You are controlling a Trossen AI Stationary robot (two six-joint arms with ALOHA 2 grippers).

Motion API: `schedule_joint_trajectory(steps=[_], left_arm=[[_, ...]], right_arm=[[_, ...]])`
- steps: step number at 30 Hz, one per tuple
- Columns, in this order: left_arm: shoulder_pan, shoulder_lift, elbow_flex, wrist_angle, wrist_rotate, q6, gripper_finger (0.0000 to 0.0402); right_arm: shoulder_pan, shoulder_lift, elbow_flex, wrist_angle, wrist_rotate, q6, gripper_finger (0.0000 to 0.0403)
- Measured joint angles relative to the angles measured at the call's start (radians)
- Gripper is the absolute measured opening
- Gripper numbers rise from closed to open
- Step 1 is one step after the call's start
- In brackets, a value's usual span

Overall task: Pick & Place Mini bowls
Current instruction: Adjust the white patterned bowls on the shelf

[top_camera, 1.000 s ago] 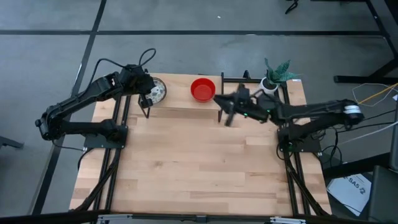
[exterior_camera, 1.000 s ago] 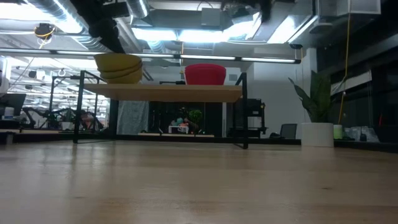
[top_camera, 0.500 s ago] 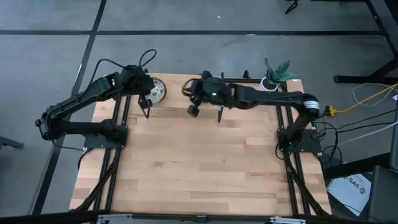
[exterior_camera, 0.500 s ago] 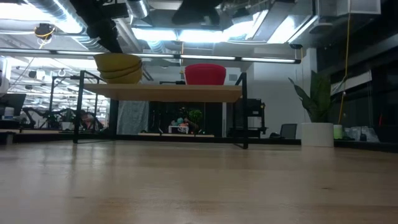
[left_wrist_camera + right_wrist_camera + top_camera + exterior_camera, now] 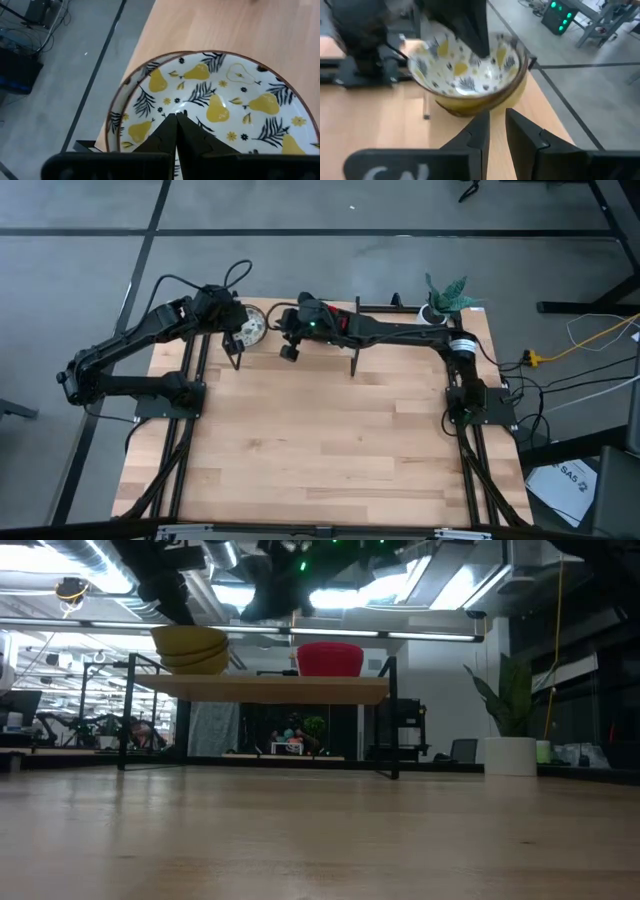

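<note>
A stack of mini bowls (image 5: 254,327), white with yellow pears and dark leaves inside and yellow outside, stands on the left end of the raised wooden shelf (image 5: 400,350). It also shows in the low view (image 5: 190,648). A red mini bowl (image 5: 330,658) stands toward the shelf's right end; in the high view my right arm covers it. My left gripper (image 5: 176,117) is shut, its tips inside the top patterned bowl (image 5: 215,100). My right gripper (image 5: 497,125) is slightly open and empty, above the shelf just right of the stack (image 5: 470,75). My left gripper's shut fingers (image 5: 170,127) point down into the top patterned bowl, near its middle (image 5: 187,107). I cannot tell whether the tips touch the bowl's inner surface.
The shelf stands on black legs along the table's far edge (image 5: 260,688). A white plant pot (image 5: 435,315) with a green plant stands well to the right of the shelf. The table's wooden top (image 5: 320,440) lies in front of the shelf.
My right arm has swung from the shelf's right part toward the table's left edge, passing over the red bowl, and now reaches out close to the patterned bowl stack. The bowls have stayed where they were.
</note>
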Motion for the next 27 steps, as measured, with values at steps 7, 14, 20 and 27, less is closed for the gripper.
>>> schedule_joint_trajectory(steps=[7,14,20,27], left_arm=[[-0.033,0.0,0.0,-0.026,0.01,0.032,0.0003],[-0.061,0.0,0.0,-0.059,-0.02,0.035,0.0003],[-0.064,0.0,0.0,-0.073,-0.02,0.013,0.0002],[-0.064,0.007,0.0,-0.073,-0.037,0.0,0.0002]], right_arm=[[-0.025,0.041,-0.002,0.018,-0.004,-0.005,0.0063],[-0.027,0.041,-0.002,0.015,-0.003,-0.035,0.0096],[-0.027,0.078,-0.002,0.042,0.008,-0.06,0.0184],[-0.027,0.095,-0.002,0.074,0.012,-0.099,0.0219]])
